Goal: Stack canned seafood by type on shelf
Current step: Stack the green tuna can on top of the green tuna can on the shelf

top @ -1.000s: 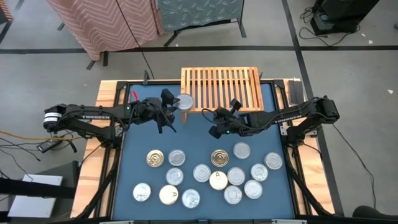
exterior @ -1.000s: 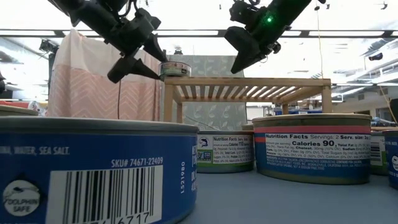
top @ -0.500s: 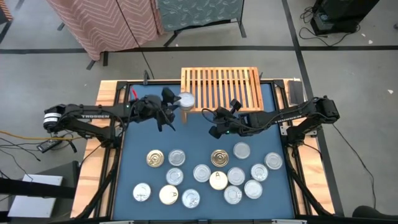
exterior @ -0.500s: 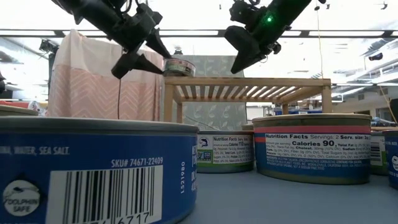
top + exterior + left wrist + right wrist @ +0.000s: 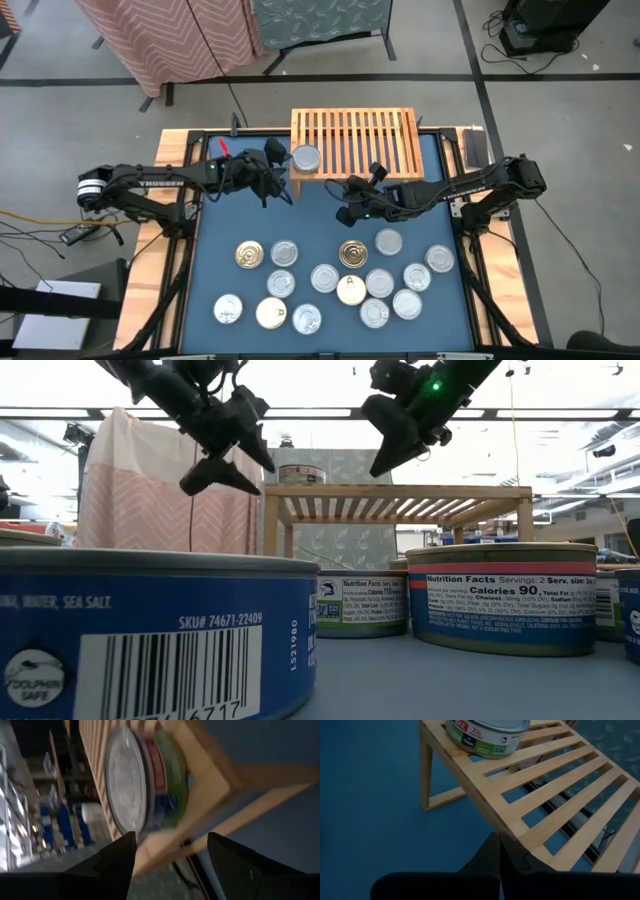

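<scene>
One canned seafood tin [image 5: 306, 158], silver-topped with a green and red label [image 5: 165, 780], stands on the near-left corner of the light-wood slatted shelf [image 5: 360, 140]. My left gripper [image 5: 265, 478] is at the tin's left edge, part open, one finger above the other. My right gripper [image 5: 345, 213] hangs shut and empty above the blue mat, just before the shelf's near edge [image 5: 545, 790]. Several more tins [image 5: 340, 280] lie flat on the mat's near half. My left gripper has let go of the tin, which stands just beyond the fingers' free ends. One finger [image 5: 127, 845] lies by the lid's rim and the other [image 5: 220, 850] lower, by the shelf's edge rail. The fingers slant down from the table's left. The tin stands upright, its base on the shelf.
The loose tins spread across the mat from left to right. In the low view two of them, a blue-labelled tin [image 5: 150, 640] and a red-striped tin [image 5: 500, 600], loom close. The shelf's slatted top [image 5: 400, 492] runs on to the right of the placed tin.
My left gripper has hardly moved. The tin hung in the air at the shelf's left corner before. It has since come farther over the slats and sunk a little, and its base is now on the shelf top.
</scene>
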### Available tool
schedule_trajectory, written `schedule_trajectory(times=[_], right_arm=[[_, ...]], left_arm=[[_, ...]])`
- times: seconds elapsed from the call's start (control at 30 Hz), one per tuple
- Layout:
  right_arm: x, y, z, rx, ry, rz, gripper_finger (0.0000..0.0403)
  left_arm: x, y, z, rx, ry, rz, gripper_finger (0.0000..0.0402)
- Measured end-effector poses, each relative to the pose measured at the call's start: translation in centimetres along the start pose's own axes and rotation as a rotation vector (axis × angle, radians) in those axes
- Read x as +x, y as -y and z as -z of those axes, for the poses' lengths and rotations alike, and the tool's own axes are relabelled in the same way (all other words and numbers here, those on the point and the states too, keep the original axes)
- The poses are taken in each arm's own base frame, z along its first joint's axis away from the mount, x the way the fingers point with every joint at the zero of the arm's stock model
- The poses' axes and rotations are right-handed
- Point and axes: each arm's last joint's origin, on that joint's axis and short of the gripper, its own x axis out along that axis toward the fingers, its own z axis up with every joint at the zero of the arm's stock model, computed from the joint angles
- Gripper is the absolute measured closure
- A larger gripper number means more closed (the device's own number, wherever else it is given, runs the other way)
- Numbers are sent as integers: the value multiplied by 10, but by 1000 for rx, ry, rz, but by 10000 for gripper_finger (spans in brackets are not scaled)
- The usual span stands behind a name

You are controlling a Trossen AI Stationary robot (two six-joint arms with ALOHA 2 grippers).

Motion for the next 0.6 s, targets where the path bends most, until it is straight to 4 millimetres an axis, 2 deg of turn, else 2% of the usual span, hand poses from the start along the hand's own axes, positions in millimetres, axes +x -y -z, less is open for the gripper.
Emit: schedule_trajectory(times=[0.1, 0.23, 0.37, 0.5, 0.6], right_arm=[[-2, -2, 1, -11, 2, -6, 403], [-4, -4, 1, -49, 4, -17, 403], [-6, -6, 2, -78, 6, -24, 403], [-6, -6, 2, -98, 4, -25, 403], [-6, -8, -1, -73, 22, -57, 403]], left_arm=[[-14, -4, 6, -101, -33, 3, 151], [-48, -20, 14, -364, -28, 31, 151], [-89, -25, 27, -718, 32, 235, 151], [-114, -14, 35, -1077, -23, 466, 151], [-121, -2, 31, -1185, -57, 574, 151]])
